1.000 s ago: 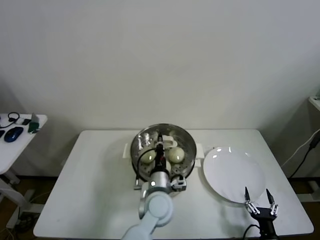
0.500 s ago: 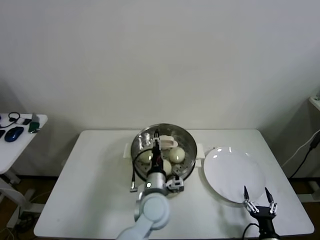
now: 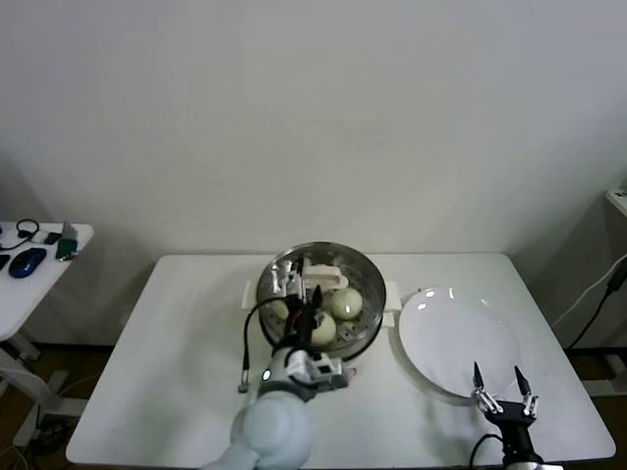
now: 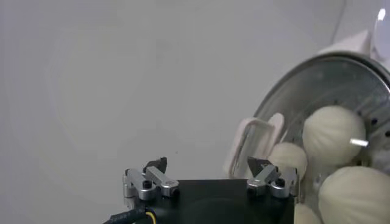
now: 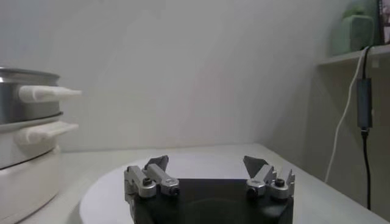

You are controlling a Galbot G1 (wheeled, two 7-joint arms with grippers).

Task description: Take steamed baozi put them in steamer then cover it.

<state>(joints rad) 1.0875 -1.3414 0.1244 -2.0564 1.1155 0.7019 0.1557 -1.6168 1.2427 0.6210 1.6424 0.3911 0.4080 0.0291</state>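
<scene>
Since the earlier head views the left gripper (image 3: 299, 315) is drawing back toward the robot and off to the left of the steamer (image 3: 320, 302), its wrist now lower in the frame. The right gripper (image 3: 498, 383) is sitting at the near edge of the white plate (image 3: 456, 338), having shifted only slightly.

The left gripper is showing its jaws spread and empty in the wrist view, with nothing between the fingertips. The right gripper is likewise standing open and holding nothing, idle over the plate rim.

The steamed baozi (image 3: 344, 303) are lying inside the steamer on its tray; the left wrist view is showing at least three smooth cream-white buns (image 4: 334, 133) crowded together, touching or nearly so, and a fourth partly cut off at the frame edge. The plate is carrying no buns. The steamer is standing at the middle of the table (image 3: 176, 343), toward the rear, its cover's top handle (image 4: 251, 143) just beyond the left fingertips. The clear cover is showing on the steamer.

Judgement: loading appears complete, and so does covering. The arm should clear the steamer rim fully before any sideways travel, so that a finger is not catching the handle or the cover.
</scene>
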